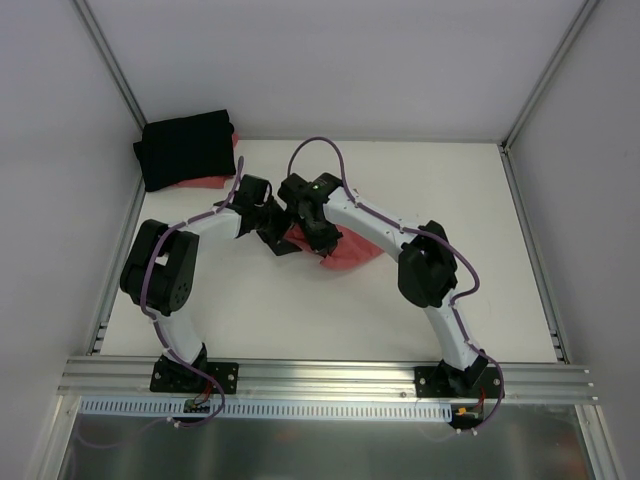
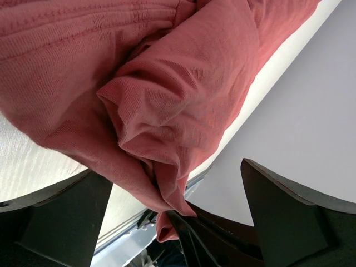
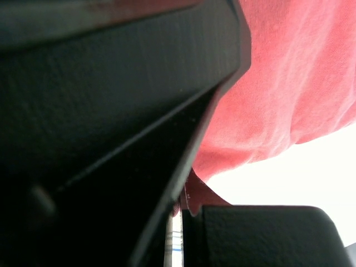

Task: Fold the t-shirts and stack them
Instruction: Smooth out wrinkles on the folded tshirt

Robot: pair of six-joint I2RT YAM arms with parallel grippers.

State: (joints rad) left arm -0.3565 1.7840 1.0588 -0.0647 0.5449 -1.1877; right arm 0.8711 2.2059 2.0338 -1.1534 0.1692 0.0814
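At tabletop center, right fingers pinch the coral-red t-shirt; left fingers spread wide around its bunched fabric; black t-shirt folded far-left.

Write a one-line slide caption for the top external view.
Right gripper shut on a bunched coral-red t-shirt mid-table, left gripper open around it; folded black t-shirt at far left.

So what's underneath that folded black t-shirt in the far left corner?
A sliver of coral-red cloth pokes out beneath the folded black cotton t-shirt, along its near and right edges. The rest is covered, so its size and fold stay hidden.
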